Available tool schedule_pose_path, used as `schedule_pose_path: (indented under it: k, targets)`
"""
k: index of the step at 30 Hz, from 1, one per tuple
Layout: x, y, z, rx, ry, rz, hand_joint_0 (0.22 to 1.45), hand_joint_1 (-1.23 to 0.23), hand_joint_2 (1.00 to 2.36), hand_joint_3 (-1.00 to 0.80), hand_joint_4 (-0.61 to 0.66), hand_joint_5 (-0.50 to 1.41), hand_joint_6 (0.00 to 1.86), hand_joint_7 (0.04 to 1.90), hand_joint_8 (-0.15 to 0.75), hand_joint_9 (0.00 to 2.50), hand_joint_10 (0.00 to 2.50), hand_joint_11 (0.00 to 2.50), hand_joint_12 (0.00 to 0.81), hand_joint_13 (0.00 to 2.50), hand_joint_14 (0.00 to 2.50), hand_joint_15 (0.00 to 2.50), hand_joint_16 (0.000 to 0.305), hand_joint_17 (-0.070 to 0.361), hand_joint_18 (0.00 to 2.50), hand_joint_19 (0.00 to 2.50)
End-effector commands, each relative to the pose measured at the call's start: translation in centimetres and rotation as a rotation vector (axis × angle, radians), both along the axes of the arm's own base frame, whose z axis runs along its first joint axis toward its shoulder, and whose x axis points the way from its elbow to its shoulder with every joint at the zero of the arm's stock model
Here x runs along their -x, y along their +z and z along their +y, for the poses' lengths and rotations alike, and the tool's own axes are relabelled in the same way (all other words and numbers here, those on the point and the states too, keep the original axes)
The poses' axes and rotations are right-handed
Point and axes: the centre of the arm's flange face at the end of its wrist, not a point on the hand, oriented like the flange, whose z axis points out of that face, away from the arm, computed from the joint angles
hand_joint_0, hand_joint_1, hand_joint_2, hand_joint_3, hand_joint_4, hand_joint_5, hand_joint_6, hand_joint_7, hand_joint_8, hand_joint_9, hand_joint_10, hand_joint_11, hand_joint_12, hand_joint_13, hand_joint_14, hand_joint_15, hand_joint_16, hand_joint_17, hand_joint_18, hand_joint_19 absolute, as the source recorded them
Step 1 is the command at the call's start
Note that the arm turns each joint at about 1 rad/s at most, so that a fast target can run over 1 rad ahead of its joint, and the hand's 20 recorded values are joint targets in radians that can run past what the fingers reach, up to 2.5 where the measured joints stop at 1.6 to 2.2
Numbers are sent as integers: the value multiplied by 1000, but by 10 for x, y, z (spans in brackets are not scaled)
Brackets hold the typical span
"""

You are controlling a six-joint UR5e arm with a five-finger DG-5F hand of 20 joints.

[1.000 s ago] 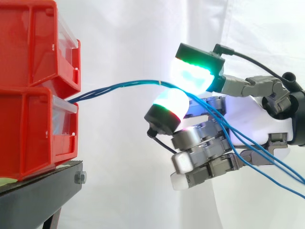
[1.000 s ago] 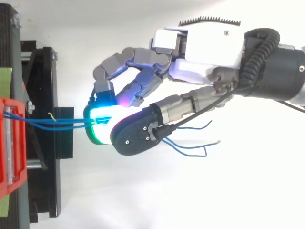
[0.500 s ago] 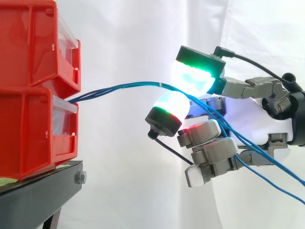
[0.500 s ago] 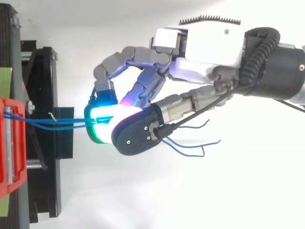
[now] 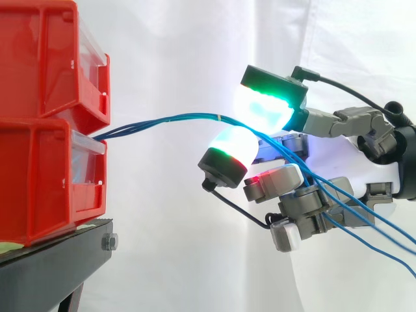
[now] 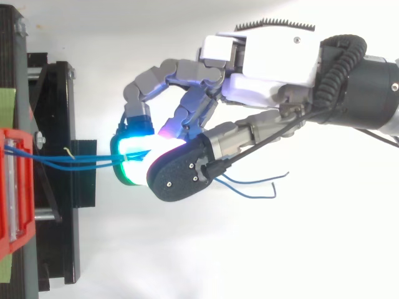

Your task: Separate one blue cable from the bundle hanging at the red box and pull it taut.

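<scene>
Robot hand [image 6: 268,62] lower fingers [image 5: 290,229] curled further back; blue cables [image 5: 162,119] still pinched.

You have blue cables [image 5: 169,119], red bins [image 5: 39,162], a black stand [image 5: 52,270], a white curtain [image 5: 182,52], and green-white pads [image 5: 260,104] on the grey hand [image 6: 268,62].

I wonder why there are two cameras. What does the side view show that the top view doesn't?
From the side: the red bins stand one on top of the other. The blue cables arch out from between them, pass between two glowing pads, then slope down to the right.
From the top: the cables' loose ends stick out past the hand, and you see its white back.
Both: the bins, the black stand, and the hand pinching the blue cables.
</scene>
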Motion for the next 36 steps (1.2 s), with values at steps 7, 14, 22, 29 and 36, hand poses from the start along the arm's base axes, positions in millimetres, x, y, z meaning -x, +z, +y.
schedule_pose_path:
  k: [7, 14, 22, 29, 36]
  targets:
    - [0, 0, 1, -4, 3, 0, 720, -867, 1000, -500, 75, -192, 838, 1118, 241, 1018, 118, 1637, 265, 1099, 761, 1783, 31, 69, 968, 872]
    - [0, 0, 1, -4, 3, 0, 608, -804, 1000, -500, 112, -195, 833, 1103, 239, 1034, 101, 1655, 275, 1116, 728, 1803, 31, 71, 968, 890]
    - [0, 0, -1, -4, 1, 0, 540, -602, 1000, -500, 132, -195, 823, 1080, 256, 1040, 127, 1625, 288, 1106, 798, 1727, 35, 78, 965, 895]
    - [0, 0, 0, -3, 0, 0, 612, -505, 1000, -500, 107, -186, 815, 1114, 240, 1092, 28, 1697, 271, 1123, 719, 1774, 33, 73, 949, 920]
    - [0, 0, -3, -24, -6, -5, 594, -685, 1020, -194, 72, -188, 848, 1169, 245, 1083, 39, 1709, 277, 1131, 712, 1775, 33, 75, 956, 935]
